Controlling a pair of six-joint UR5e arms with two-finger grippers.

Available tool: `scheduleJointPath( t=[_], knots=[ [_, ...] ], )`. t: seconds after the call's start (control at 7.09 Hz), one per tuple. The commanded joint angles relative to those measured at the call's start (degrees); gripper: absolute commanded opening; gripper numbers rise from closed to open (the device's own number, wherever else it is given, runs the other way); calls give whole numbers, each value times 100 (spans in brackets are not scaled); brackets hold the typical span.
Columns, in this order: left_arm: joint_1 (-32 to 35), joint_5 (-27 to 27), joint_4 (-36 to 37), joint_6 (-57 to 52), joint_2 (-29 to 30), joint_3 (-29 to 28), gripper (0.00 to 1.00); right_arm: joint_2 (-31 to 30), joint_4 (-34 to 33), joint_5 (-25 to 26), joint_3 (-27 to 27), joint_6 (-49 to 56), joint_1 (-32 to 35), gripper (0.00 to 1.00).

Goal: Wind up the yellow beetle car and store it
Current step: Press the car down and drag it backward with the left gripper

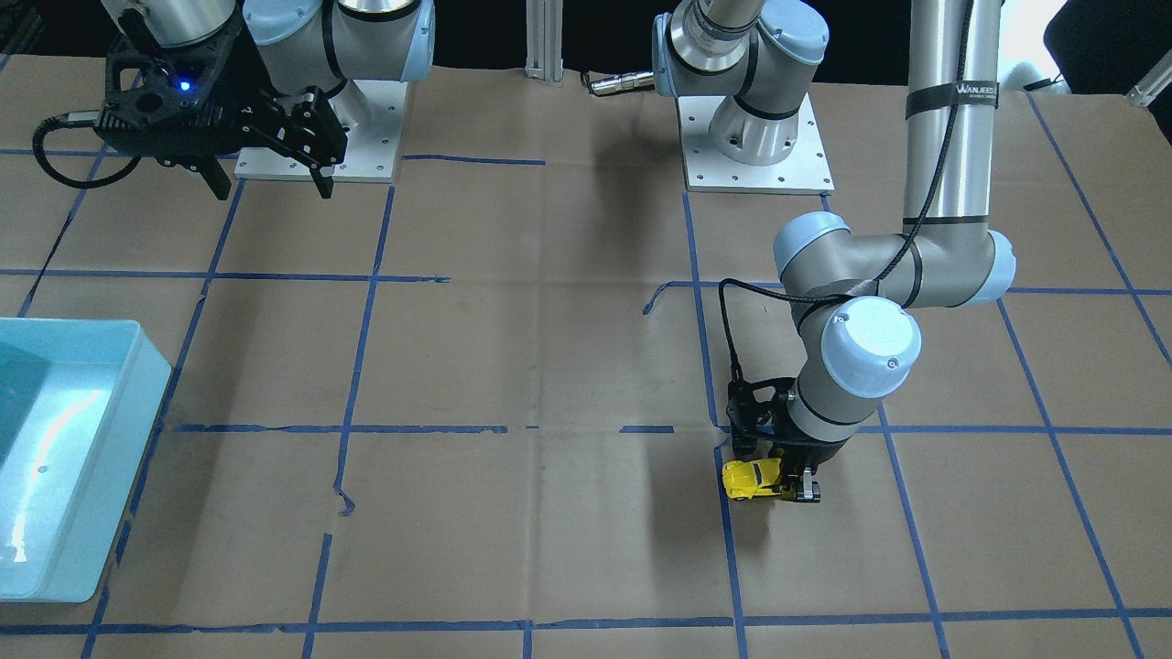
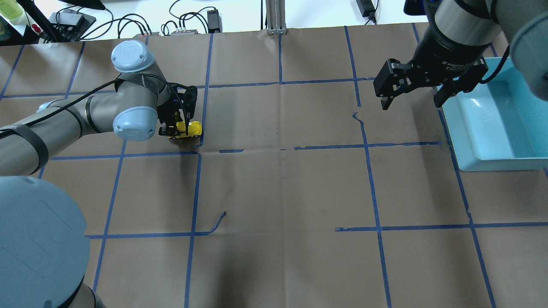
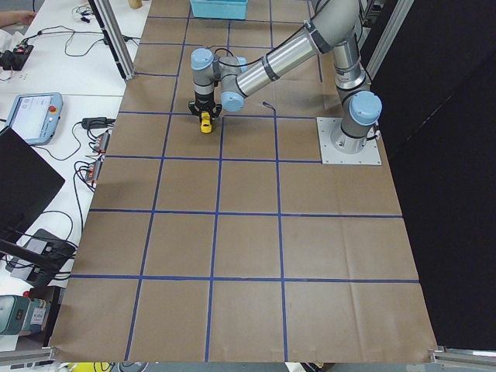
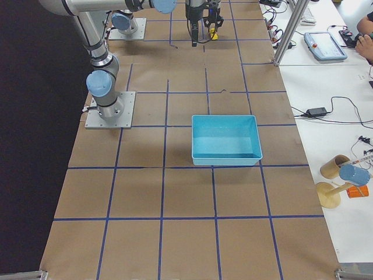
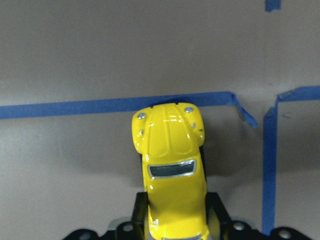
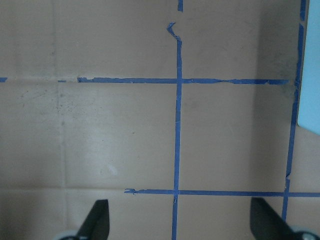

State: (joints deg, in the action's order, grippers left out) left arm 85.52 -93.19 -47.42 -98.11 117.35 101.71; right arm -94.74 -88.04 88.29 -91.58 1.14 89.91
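Nearest the overhead camera, at the lower left, is the big light blue shoulder cap of the left arm (image 2: 38,239). Further along, the left gripper (image 2: 176,130) is closing on the rear flanks of the yellow beetle car (image 2: 188,128). The car sits low over the brown paper, its nose at a blue tape line (image 5: 75,107). Whether its wheels touch the paper cannot be told.

The car looks light, hard and glossy, so its rounded shell would likely slip under a loose pinch. The flatter sides by the rear wheels, where the fingers sit, seem the surest hold. Winding probably needs the wheels pressed down and dragged.

A curled tape end (image 5: 245,112) lifts just beside the nose and could snag a wheel. To the right, the right gripper (image 2: 411,102) hangs spread wide and empty above the table. Just beyond it lies the light blue bin (image 2: 492,164), well apart from the car.
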Motion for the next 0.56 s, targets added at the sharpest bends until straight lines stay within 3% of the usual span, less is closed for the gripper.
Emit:
scheduleJointPath(
  t=[0.0, 0.42],
  knots=[
    [0, 2, 13, -85, -19, -11, 39, 0, -3, -5, 0, 0, 0, 100],
    [17, 11, -4, -121, -37, 6, 39, 0, -3, 4, 0, 0, 0, 100]
  ],
)
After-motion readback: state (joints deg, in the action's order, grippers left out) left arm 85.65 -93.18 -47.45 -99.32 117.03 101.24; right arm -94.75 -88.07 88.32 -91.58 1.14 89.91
